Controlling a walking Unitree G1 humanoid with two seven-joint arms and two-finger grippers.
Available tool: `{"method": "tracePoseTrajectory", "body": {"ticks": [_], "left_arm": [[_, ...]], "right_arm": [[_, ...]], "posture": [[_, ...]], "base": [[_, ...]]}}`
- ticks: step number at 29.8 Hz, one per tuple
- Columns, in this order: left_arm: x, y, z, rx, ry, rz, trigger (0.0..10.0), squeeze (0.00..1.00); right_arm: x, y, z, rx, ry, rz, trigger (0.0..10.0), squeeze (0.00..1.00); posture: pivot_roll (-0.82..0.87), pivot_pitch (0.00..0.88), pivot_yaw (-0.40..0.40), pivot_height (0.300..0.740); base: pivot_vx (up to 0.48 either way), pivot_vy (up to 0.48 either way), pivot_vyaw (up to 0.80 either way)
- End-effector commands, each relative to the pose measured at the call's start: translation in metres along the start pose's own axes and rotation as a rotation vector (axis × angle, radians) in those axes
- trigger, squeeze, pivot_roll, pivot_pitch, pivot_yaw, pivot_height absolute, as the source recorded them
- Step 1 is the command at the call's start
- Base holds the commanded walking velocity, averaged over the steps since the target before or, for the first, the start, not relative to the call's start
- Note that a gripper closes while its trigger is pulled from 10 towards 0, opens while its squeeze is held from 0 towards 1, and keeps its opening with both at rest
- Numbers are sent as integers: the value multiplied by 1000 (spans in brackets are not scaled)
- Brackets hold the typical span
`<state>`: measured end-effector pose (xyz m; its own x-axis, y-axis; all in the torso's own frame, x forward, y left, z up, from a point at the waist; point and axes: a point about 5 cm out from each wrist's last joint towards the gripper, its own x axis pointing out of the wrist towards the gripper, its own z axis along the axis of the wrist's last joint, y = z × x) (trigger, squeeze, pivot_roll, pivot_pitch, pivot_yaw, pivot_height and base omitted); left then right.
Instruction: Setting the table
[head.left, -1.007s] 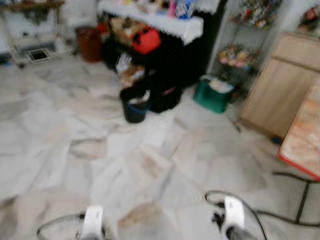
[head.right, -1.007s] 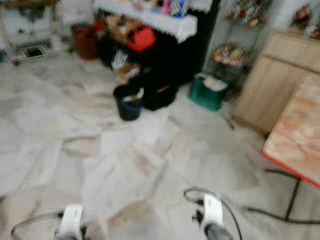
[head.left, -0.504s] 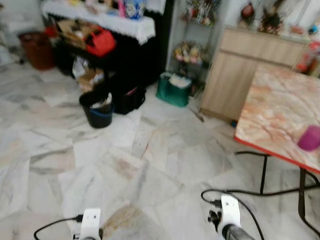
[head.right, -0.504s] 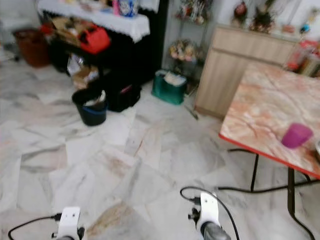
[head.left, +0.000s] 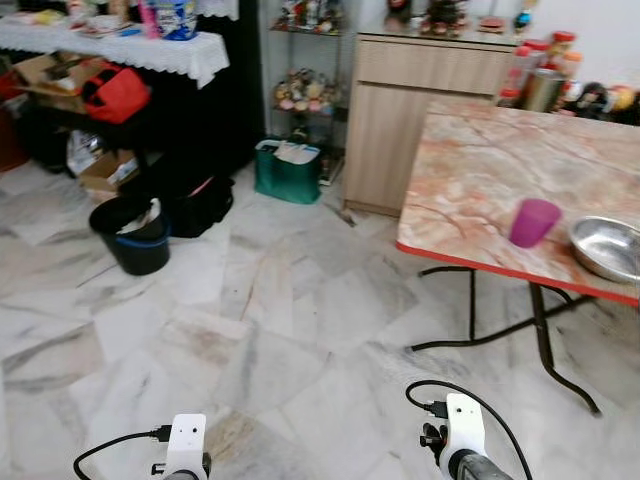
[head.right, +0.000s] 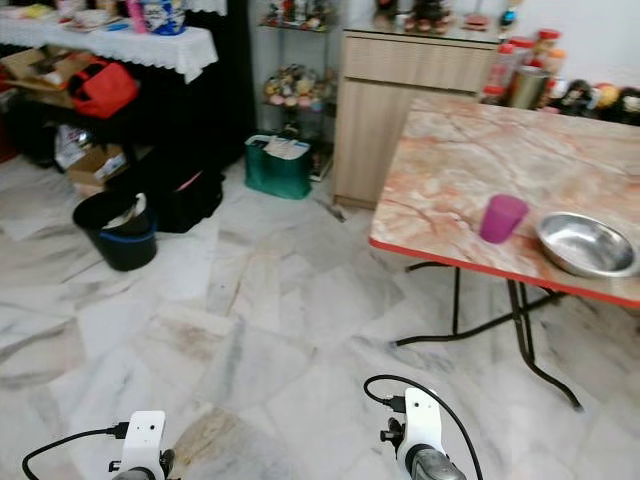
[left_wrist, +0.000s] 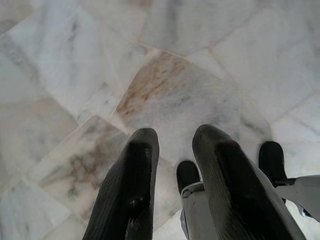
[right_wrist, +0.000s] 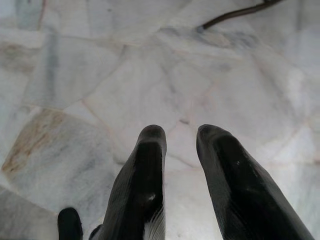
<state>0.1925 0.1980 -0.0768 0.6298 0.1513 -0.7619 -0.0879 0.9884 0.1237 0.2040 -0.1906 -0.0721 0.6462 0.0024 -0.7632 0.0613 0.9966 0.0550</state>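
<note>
Nearest, both arms hung low over the marble floor (head.left: 300, 330), w/ the table (head.left: 480, 190) ahead and off to the robot's right. Left gripper (left_wrist: 172, 165) pointed down at the tiles; jaws a narrow gap apart, nothing between them, touching nothing. Right gripper (right_wrist: 180, 150) the same: jaws slightly parted, empty, clear of the floor. A dark table leg foot ran across the tiles beyond the right gripper.

What changed: over the last sec the whole view swung, so the camera turned, not the things. A sec ago only a corner of the table showed at the right edge, blurred. Half a sec ago the purple cup came in. Now the picture was sharp and the table filled the right side, w/ purple cup (head.left: 533, 221) standing near the table's front red edge and the steel bowl (head.left: 606, 247) just beside it, further right. Means the robot had likely turned to face its work area; approach phase, nothing picked up yet.

Further, at the table's far edge stood jars and bottles (head.left: 540, 80), too small to identify. Behind the table's far-left corner, a wooden cabinet (head.left: 420, 110). Well left of the table: green bag (head.left: 287, 170), black bucket (head.left: 132, 232), black shelf unit w/ white cloth (head.left: 120, 50).
</note>
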Motion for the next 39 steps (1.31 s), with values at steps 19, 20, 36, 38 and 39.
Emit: {"method": "tracePoseTrajectory", "body": {"ticks": [19,20,36,38,39], "left_arm": [[0,2,0,35,6,3,10000,0],[0,2,0,34,6,3,10000,0],[-1,2,-4,35,13,2,10000,0],[-1,2,-5,37,14,2,10000,0],[-1,2,-5,38,13,2,10000,0]], "right_arm": [[1,2,5,21,-29,-3,10000,0],[1,2,4,17,-22,-2,10000,0],[0,2,2,20,-24,-6,10000,0],[0,2,1,20,-19,-6,10000,0],[0,2,1,21,-16,-6,10000,0]], "posture": [[10,0,-30,740],[9,0,-29,740],[10,0,-30,740],[12,0,-31,740],[12,0,-31,740]], "base": [[0,0,-139],[0,0,0],[0,0,-196],[0,0,0],[0,0,0]]}}
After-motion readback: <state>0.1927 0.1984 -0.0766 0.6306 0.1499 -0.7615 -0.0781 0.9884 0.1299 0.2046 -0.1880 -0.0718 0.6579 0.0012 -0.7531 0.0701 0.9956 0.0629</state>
